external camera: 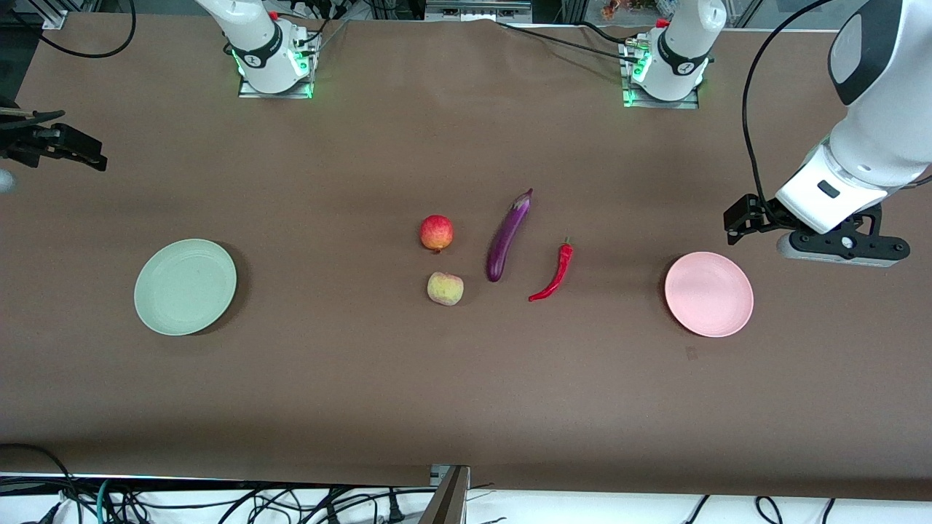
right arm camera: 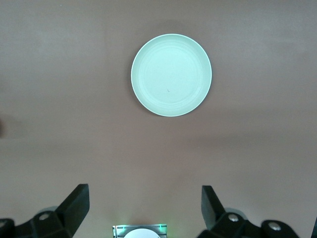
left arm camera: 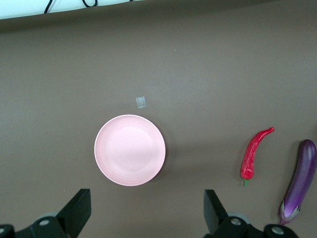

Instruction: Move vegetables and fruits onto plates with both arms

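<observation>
The right hand (right arm camera: 143, 208) is held spread and empty above the bench (external camera: 349, 378) at the right arm's end, over bare cloth. The green plate (external camera: 186, 287) lies empty. At mid-bench are set the apple (external camera: 436, 233), peach (external camera: 445, 288), eggplant (external camera: 507, 234) and chili (external camera: 555, 271). The pink plate (external camera: 708, 294) lies empty, the left hand (left arm camera: 146, 213) spread above bare cloth just beside it.

The apple (external camera: 436, 233), peach (external camera: 445, 288), eggplant (external camera: 508, 235) and chili pepper (external camera: 554, 274) cluster mid-table, none touching; the narrowest gaps lie between apple and peach and between peach and eggplant tip. Bare cloth surrounds the cluster. The green plate (external camera: 185, 287) and pink plate (external camera: 708, 293) sit well apart, uncovered, each reachable from above.
</observation>
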